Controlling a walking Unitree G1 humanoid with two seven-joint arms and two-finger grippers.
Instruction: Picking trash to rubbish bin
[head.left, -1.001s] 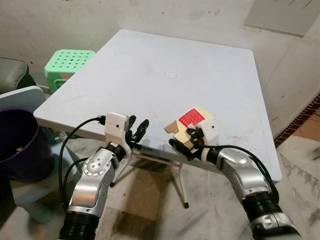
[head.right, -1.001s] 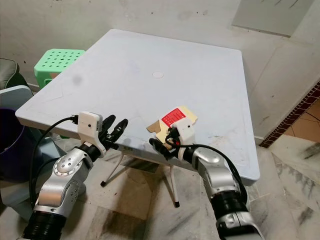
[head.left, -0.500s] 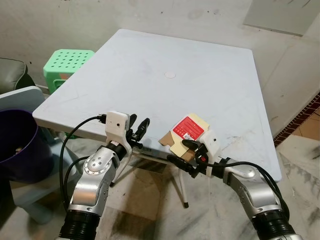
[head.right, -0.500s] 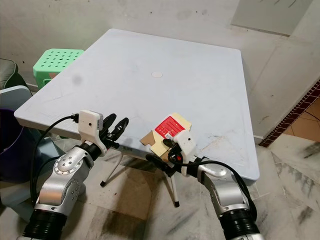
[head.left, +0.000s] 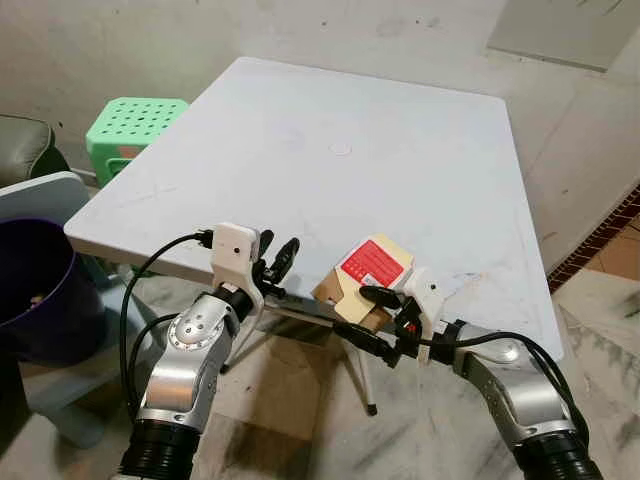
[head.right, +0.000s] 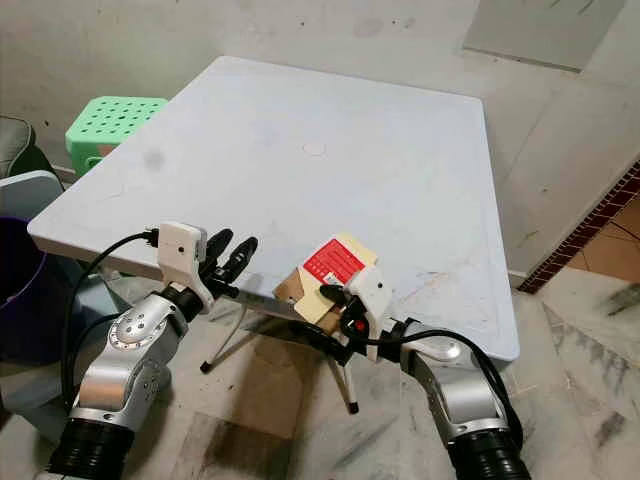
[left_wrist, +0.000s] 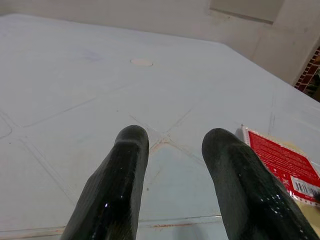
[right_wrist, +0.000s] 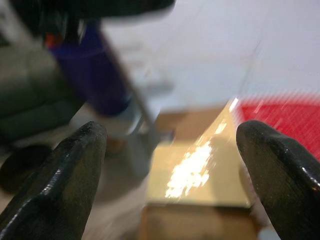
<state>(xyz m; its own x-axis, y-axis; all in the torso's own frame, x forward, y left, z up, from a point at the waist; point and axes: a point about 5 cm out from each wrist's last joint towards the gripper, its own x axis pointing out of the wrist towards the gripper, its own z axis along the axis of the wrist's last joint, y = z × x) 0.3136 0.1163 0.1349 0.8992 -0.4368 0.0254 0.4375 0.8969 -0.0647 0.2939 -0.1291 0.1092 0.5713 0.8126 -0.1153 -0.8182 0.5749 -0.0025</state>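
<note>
Carton (head.left: 366, 276) with the red label lies at the desk (head.left: 400, 150) near edge, part overhanging, its long axis toward 1 o'clock. Right hand (head.left: 372, 314) is nearest — fingers spread open, one above the carton, one below the edge. Left hand (head.left: 277, 262), open and empty, waits at 9 o'clock. Purple bin (head.left: 35, 290) stands far left — open floor between.

Even soft daylight; head views sharp; right wrist view motion-blurred.

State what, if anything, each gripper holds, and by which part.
The right gripper straddles the cardboard packet's near edge at the table rim, fingers apart, grip not confirmed. The left gripper holds nothing.
</note>
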